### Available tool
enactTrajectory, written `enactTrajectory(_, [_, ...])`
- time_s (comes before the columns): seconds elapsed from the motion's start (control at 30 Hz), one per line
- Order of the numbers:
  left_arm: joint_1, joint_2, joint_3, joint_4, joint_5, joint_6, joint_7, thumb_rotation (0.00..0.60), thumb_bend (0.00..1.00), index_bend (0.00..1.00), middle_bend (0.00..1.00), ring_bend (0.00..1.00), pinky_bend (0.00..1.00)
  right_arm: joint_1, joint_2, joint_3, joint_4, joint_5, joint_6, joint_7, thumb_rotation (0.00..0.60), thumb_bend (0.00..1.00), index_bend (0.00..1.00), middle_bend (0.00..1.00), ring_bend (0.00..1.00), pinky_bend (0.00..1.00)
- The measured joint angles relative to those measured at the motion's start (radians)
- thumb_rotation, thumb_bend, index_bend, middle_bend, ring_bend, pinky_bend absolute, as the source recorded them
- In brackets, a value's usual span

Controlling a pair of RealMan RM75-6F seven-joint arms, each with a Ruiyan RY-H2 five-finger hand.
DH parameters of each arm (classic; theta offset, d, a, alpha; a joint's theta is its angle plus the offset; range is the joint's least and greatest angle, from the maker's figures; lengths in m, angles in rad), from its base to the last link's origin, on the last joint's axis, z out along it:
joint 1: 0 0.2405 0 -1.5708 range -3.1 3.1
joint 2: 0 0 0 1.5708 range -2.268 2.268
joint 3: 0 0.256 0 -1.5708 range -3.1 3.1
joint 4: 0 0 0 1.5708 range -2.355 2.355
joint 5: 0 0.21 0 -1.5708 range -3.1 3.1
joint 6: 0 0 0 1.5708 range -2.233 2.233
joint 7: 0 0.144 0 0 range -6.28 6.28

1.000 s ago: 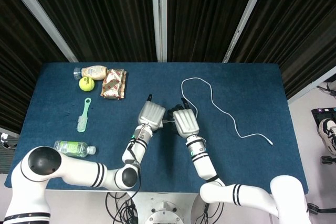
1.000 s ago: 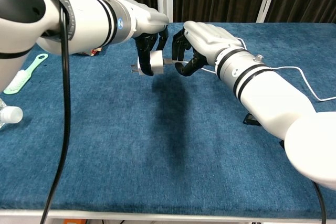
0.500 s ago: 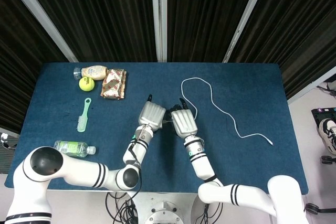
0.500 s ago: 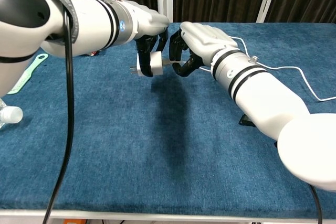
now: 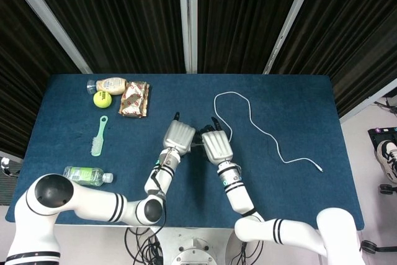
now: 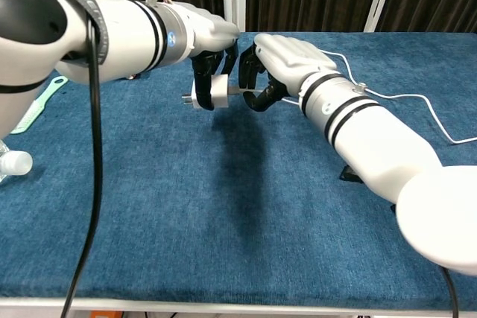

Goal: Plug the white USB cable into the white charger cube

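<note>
I have both hands raised off the blue table (image 6: 223, 221) and brought almost knuckle to knuckle, because the plug and its socket have to meet in the air on one line. My left robot hand (image 6: 209, 50) has its dark fingers wrapped round the white charger cube (image 6: 211, 90), which hangs just under its palm with the metal prongs pointing away from the other hand, so I judge the USB port faces my right robot hand (image 6: 272, 61). That hand pinches the plug end of the white USB cable (image 5: 251, 116) between thumb and fingertip, just beside the cube's near face; the rest of the cable trails out behind it in loose curves across the table, its far connector lying well apart to the right, slack enough not to tug on the plug. From the chest view a short pale stub bridges the two hands, but I cannot tell whether the plug is seated, partly in, or only touching the port, since the fingers cover the joint. From the head view the backs of both hands hide the cube and plug entirely. Well off to the left of my left hand sit a tennis ball (image 5: 102, 98), a green brush (image 5: 98, 136) and a water bottle (image 5: 87, 175), none in my way.
</note>
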Motion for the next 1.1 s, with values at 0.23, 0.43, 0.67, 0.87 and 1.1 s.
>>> enactTrajectory(0.23, [0.049, 0.019, 0.048, 0.010, 0.056, -0.039, -0.054, 0.600, 0.19, 0.42, 0.50, 0.38, 0.09, -0.041, 0.083, -0.027, -0.073, 0.003, 0.007, -0.012, 0.600, 0.28, 0.15, 0.28, 0.15, 0.00])
enactTrajectory(0.43, [0.080, 0.019, 0.073, 0.049, 0.066, -0.076, -0.091, 0.600, 0.13, 0.17, 0.29, 0.20, 0.08, -0.077, 0.190, -0.060, -0.171, 0.005, 0.021, -0.064, 0.600, 0.28, 0.13, 0.27, 0.15, 0.00])
enactTrajectory(0.67, [0.158, 0.076, 0.090, 0.026, 0.214, -0.077, -0.229, 0.600, 0.11, 0.12, 0.23, 0.13, 0.04, -0.126, 0.324, -0.076, -0.262, 0.002, 0.052, -0.072, 0.600, 0.28, 0.12, 0.26, 0.15, 0.00])
enactTrajectory(0.87, [0.305, 0.236, 0.123, -0.038, 0.430, -0.005, -0.426, 0.600, 0.09, 0.14, 0.23, 0.13, 0.04, -0.184, 0.460, -0.083, -0.325, -0.046, 0.070, 0.046, 0.600, 0.32, 0.16, 0.25, 0.15, 0.00])
enactTrajectory(1.1, [0.563, 0.398, 0.202, -0.020, 0.723, 0.159, -0.771, 0.600, 0.09, 0.19, 0.24, 0.13, 0.04, -0.317, 0.662, -0.155, -0.355, -0.236, 0.130, 0.295, 0.600, 0.33, 0.16, 0.23, 0.07, 0.00])
